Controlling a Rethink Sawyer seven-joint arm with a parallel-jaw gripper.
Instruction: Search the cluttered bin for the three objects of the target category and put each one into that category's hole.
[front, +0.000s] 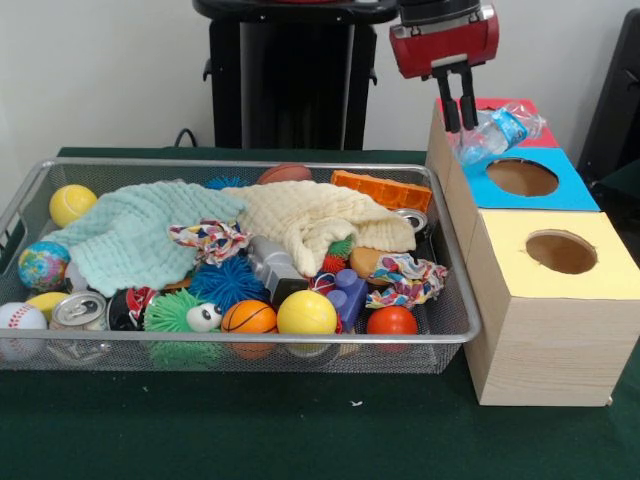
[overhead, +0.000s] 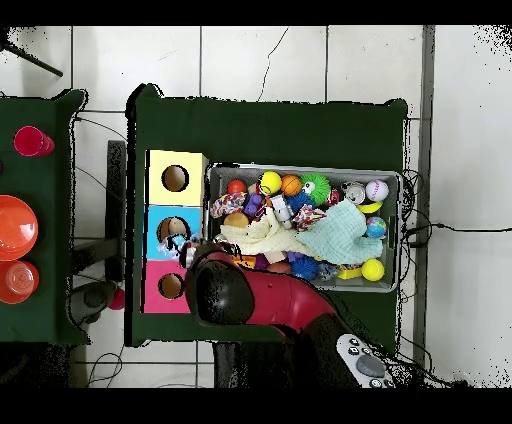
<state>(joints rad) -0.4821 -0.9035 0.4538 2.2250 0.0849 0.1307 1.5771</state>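
My gripper (front: 460, 128) hangs over the wooden boxes at the right, above the back left corner of the blue surround. It is shut on one end of a see-through bottle with a blue label (front: 500, 130), which tilts out to the right, above the line between the red and blue surrounds. The blue-surround hole (front: 522, 177) lies just in front of and below the bottle; it also shows in the overhead view (overhead: 172, 230). The wire mesh bin (front: 250, 163) stands to the left, full of toys. No other bottle shows in it. In the overhead view my red arm (overhead: 250, 295) covers the gripper.
The yellow-surround hole (front: 561, 252) is nearest the camera; the red surround (front: 505, 103) is behind the bottle. A mint cloth (front: 140, 235) and a cream cloth (front: 320, 220) cover much of the bin. Silver cans (front: 80, 310), balls and rope toys lie around them.
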